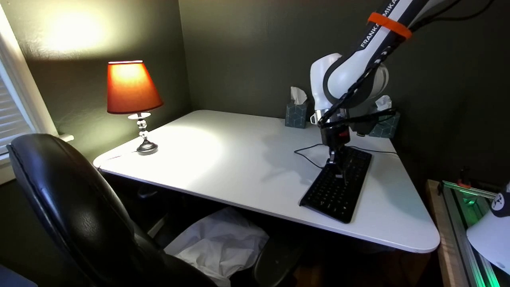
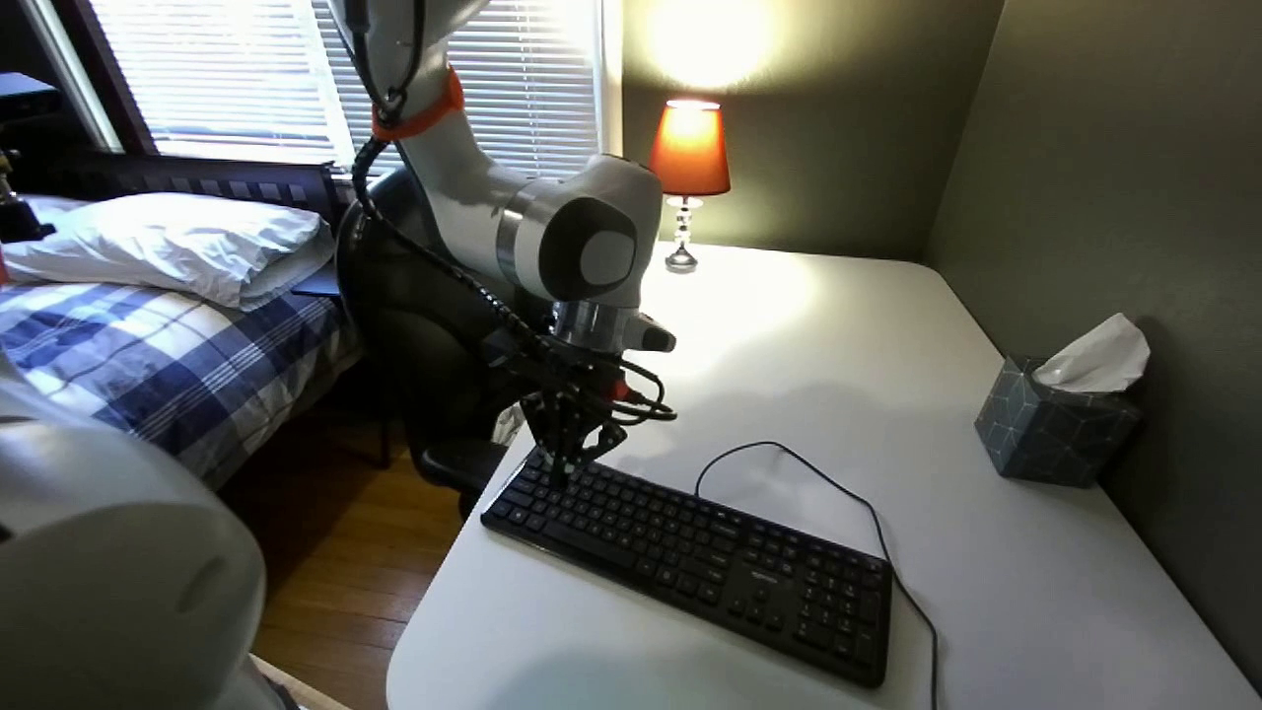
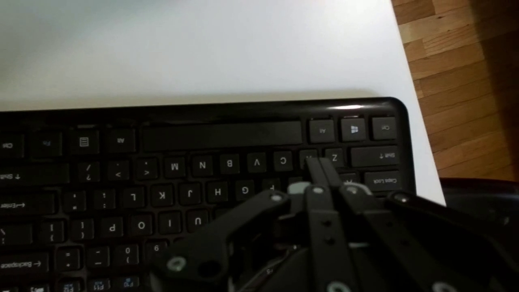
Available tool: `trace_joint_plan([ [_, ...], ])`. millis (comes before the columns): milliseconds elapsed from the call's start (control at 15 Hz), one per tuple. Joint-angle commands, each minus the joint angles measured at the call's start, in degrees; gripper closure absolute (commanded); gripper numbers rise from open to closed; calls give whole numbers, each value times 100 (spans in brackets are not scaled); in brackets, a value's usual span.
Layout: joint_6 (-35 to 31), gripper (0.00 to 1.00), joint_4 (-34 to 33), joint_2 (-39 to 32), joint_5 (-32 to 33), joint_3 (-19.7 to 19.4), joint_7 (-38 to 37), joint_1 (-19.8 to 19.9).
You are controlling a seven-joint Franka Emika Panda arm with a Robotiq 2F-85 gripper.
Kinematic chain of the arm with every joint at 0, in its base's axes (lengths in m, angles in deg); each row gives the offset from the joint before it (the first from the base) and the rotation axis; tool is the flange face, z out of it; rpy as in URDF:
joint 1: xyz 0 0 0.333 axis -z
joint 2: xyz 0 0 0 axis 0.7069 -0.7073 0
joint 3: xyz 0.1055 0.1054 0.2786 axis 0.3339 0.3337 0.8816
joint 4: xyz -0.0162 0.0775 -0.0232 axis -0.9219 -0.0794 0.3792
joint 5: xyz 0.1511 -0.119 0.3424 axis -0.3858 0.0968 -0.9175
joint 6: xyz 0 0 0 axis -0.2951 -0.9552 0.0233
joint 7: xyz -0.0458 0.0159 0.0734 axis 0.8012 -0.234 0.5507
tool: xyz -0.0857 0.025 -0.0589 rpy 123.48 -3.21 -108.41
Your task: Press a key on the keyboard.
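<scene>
White, smooth and rounded, the arm [image 1: 346, 81] is wearing an orange band [image 1: 389, 24] and, on black, white lettering [image 1: 369, 36] that is spelling FRANKA. A ribbed black cable [image 2: 473, 288] is running down its outside. In an exterior view the shell is showing a pale grey oval cap [image 2: 606, 258] set in black, and below it a silver collar [image 2: 589, 327] is gleaming. The gripper [image 3: 319, 162] is looking matt black, its bars [image 3: 316, 227] straight-edged, pale round screws [image 3: 176, 263] dotting them, its fingers [image 3: 332, 174] slim. A small red part [image 2: 619, 390] is standing out.
</scene>
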Motion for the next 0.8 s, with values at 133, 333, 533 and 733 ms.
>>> trace_joint_plan([
  [133,226,100,-305,-390,57,130,-97,106],
  [333,241,100,-386,-525,48,145,-78,134],
  [533,301,100,-461,-636,34,155,-45,169],
  [733,366,100,-526,-725,18,168,-23,196],
])
